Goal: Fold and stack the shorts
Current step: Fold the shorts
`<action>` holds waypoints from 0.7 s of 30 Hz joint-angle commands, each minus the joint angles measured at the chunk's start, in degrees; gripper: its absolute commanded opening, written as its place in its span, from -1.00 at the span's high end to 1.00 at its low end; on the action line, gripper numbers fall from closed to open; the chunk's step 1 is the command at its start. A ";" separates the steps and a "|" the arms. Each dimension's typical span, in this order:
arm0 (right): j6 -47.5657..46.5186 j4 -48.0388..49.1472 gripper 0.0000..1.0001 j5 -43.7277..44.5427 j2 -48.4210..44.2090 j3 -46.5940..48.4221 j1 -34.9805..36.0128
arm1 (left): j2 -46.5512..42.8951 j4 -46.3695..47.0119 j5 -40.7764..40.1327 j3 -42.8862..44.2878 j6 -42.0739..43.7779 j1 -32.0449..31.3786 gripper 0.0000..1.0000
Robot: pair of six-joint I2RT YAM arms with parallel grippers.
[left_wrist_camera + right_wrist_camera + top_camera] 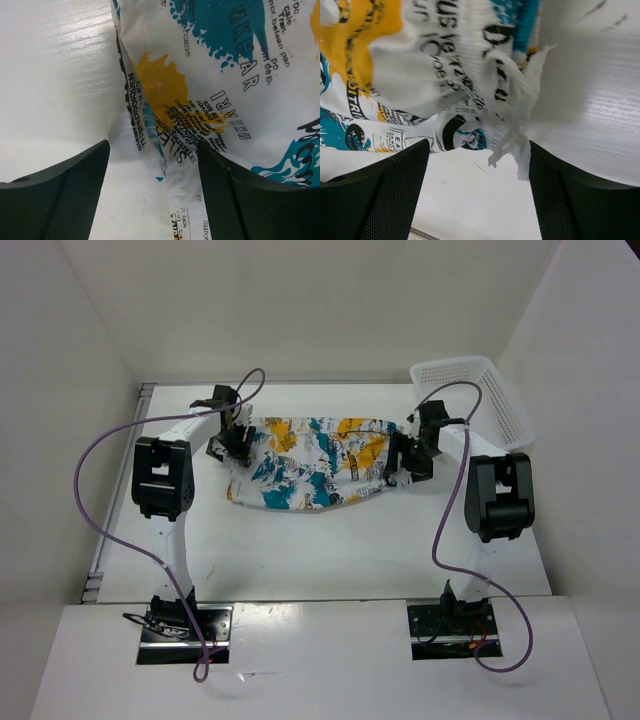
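Left fingers and right fingers both wide open, gripping nothing. They straddle opposite ends of the shorts, spread mid-way across the bench; likely lined up for a fold.

Light: we see bright, even light.
Glare: we find sheen on the table at 10 o'clock, left wrist view.
Shadows: soft beside the shorts.

A white table carries printed shorts lying between the left gripper and right gripper, with a white lattice basket just behind the right gripper.
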 commanded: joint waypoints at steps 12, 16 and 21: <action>8.30 2.21 -0.36 -3.22 10.37 3.52 -0.60 | 4.01 -2.79 -0.11 -0.58 0.21 0.16 -0.42; 8.83 2.74 0.22 -4.98 11.70 4.67 -0.60 | 4.01 -2.79 -0.72 -0.58 0.21 0.16 -0.40; 8.30 2.74 0.99 -4.37 10.83 4.67 -0.60 | 4.54 -2.79 -1.25 -1.10 0.21 0.16 -0.22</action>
